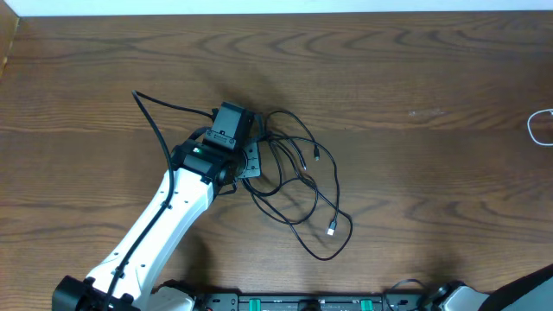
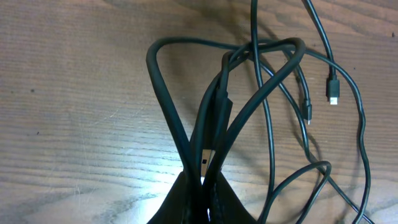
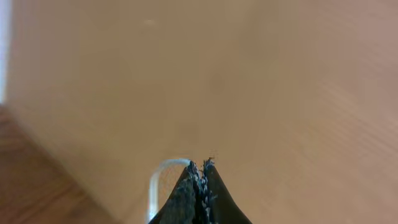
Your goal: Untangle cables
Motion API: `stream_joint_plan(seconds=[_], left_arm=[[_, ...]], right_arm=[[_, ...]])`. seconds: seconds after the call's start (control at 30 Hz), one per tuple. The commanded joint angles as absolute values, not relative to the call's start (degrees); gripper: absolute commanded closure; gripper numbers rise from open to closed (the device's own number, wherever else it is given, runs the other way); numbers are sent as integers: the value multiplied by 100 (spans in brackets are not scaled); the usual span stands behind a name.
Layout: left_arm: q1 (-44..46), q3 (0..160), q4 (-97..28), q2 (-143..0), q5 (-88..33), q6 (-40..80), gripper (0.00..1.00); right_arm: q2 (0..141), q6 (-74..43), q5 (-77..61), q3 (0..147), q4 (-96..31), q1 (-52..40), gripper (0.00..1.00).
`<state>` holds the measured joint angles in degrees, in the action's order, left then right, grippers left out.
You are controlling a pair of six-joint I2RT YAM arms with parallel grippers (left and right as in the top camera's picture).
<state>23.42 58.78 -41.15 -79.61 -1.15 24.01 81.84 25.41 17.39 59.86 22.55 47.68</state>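
Because the black cables (image 2: 163, 93) are thin, limp and light, we judge that they will drape and drag rather than hold a shape. We also judge that a pull on one strand will tighten the crossings around it. The left pincer (image 2: 202, 186) is clenched on several strands at once, with a flat plug (image 2: 206, 160) caught between its tips. The rest of the tangle fans out ahead of it and to its right on the bench (image 1: 432, 69). A small free plug end (image 2: 333, 93) lies ahead and to the right, clear of the tips.

We recommend taking hold just behind a plug, where the moulded body should give firmer purchase than the smooth jacket. That end can then be drawn gently back through its loops.

The right pincer (image 3: 200, 168) is clenched on a white cable. A loop of the white cable (image 3: 152, 186) shows just left of its tips.
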Motion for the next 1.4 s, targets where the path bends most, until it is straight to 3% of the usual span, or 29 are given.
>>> stream_joint_plan(seconds=[0.0,0.13,0.27,0.3,0.5,0.6,0.77,0.97,1.1,1.27,1.37], left_arm=[[2351,5920,-4086,-7953,-104,2390,93],[2351,5920,-4003,-7953,-106,2390,93],[2351,5920,-4005,-7953,-106,2434,93],[2351,5920,-4005,-7953,-106,2434,93],[2351,5920,-3979,-7953,-106,2480,92],[2351,5920,-3979,-7953,-106,2528,92],[2351,5920,-3881,-7953,-148,2585,92],[2351,5920,-3092,-7953,-1433,2510,92],[2359,5920,-2338,-7953,-2318,2303,92],[2359,5920,-1540,-7953,-3221,2298,92],[2359,5920,-1302,-7953,-3369,2298,93]], right_arm=[[8193,1468,1763,6014,2303,5583,99],[8267,972,1138,6014,1817,5889,98],[8748,1291,1577,6014,1942,5734,88],[8888,1291,1754,6014,1942,5732,82],[9183,705,1914,6014,1601,5741,15],[9109,309,1387,6014,1441,5645,1],[8582,-148,1135,6014,1256,4899,1],[7782,-657,819,6014,663,3621,1],[7518,-2003,775,6014,-45,2915,1],[7590,-3610,-827,6014,-1332,2248,1],[7688,-3590,-2108,6014,-1695,1780,1]])
